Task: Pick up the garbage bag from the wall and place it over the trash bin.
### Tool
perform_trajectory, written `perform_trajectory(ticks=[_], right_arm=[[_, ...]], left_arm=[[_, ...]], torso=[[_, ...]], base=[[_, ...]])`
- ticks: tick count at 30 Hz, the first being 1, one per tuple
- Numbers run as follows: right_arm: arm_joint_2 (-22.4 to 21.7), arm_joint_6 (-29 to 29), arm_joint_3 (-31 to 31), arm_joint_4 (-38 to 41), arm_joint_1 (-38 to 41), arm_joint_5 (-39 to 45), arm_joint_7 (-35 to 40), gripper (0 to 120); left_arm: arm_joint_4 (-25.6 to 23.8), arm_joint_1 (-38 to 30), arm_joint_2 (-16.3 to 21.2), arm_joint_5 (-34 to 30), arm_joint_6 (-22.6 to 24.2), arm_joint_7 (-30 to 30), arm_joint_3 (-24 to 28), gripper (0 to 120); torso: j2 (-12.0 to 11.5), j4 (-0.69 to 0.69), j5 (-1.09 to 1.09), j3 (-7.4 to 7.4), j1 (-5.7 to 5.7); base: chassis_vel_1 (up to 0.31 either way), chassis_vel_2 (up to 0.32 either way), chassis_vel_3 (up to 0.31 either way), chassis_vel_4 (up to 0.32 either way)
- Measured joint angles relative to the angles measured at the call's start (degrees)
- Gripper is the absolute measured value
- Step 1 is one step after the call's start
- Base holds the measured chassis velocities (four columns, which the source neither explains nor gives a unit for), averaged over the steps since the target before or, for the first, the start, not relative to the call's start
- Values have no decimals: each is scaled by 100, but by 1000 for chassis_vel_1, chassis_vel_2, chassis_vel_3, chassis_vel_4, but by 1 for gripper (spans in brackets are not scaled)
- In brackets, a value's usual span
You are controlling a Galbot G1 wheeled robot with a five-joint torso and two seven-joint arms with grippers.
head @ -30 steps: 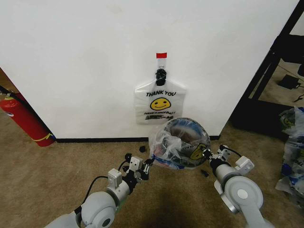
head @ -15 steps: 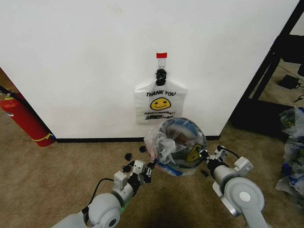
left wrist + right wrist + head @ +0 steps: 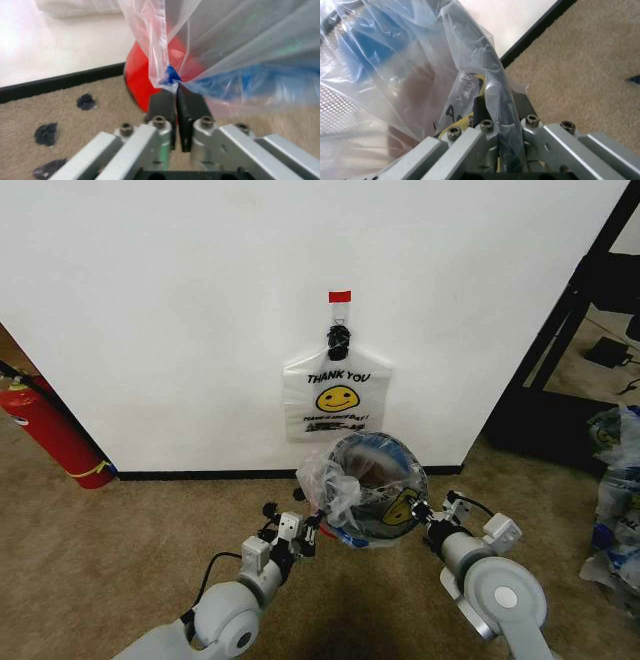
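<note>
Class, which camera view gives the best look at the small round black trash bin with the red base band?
The head view: the small round black trash bin appears whole beneath the clear plastic garbage bag. The left wrist view shows just its red base behind the left gripper. The right wrist view shows mesh wall through plastic.

Ahead of you a white "THANK YOU" smiley bag (image 3: 337,398) hangs flat, its lower edge above the brown carpet (image 3: 120,550). Far to your left a red fire extinguisher (image 3: 52,432) leans at an angle, with a yellow band near its foot, and small dark spots (image 3: 86,101) mark the carpet close to the skirting. On your right stands a black shelf frame (image 3: 575,310), and beyond it, at the edge, a heap of plastic-wrapped items (image 3: 615,500) sits on the floor.
</note>
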Motion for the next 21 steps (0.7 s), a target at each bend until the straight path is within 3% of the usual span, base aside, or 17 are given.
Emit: perform_trajectory(ticks=[4,5,13,18,19,20,21], right_arm=[[-1,28,5,-28,32,-9,-12,0],[-4,41,7,-48,68,-23,-21,0],[-84,81,28,-94,69,-328,-187,0],[-67,128,-26,-98,-7,-533,-250,0],[-51,140,-45,-109,-10,-580,-256,0],[-21,168,-87,-133,-10,-681,-263,0],[-6,179,-121,-142,-8,-749,-266,0]], left_arm=[[-123,132,126,200,73,13,-53,13],[-205,270,234,457,110,17,-100,23],[-567,674,513,838,164,-427,-443,53],[-1251,321,617,-152,375,-735,-800,70],[-1442,108,680,-465,486,-790,-781,70],[-1715,-355,785,-986,699,-871,-676,78],[-1837,-625,840,-1273,835,-908,-615,76]], torso=[[0,1,1,0,0],[0,2,-1,0,-1],[0,2,-1,0,-1],[0,2,0,0,-1],[0,2,1,0,-1],[0,1,1,0,-1],[0,-1,1,0,0]], base=[[0,0,0,0],[0,0,0,0],[0,0,0,0],[0,0,0,0],[0,0,0,0],[0,0,0,0],[0,0,0,0]])
